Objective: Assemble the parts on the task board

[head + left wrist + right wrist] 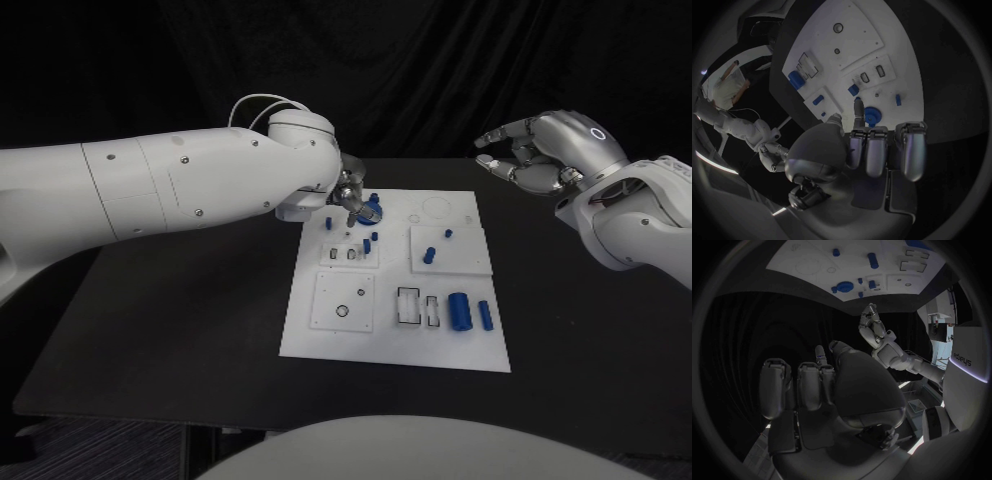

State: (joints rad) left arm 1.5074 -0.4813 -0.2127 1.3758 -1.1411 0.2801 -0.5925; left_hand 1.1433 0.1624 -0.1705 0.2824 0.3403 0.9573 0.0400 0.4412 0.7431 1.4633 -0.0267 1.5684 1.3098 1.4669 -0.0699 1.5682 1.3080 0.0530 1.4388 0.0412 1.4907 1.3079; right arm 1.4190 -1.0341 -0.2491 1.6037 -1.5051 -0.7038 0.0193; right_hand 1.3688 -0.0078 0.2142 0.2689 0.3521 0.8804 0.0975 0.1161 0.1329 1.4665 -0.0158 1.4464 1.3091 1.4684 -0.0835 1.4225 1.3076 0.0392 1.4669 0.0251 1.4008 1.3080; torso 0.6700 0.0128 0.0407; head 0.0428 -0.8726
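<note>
The white task board [433, 345] lies mid-table. My left hand [348, 198] hovers over its far left corner, an outstretched fingertip [858, 109] well above a blue gear [372, 212] [872, 118]; the other fingers are curled in. The hand does not grip the gear. A large blue cylinder [460, 310] [796, 79] and a slim blue bar [485, 315] lie near the board's right edge. Small blue pegs [431, 257] stand on the middle right plate. My right hand [541, 155] is raised beyond the board's far right corner, fingers loosely bent and apart, holding nothing.
Black table [173, 330] surrounds the board, with bare room on both sides. Rectangular slots [410, 305] and a round hole [342, 310] sit in the board's near half. From the right wrist view the board [804, 262] and my left hand [876, 332] are visible.
</note>
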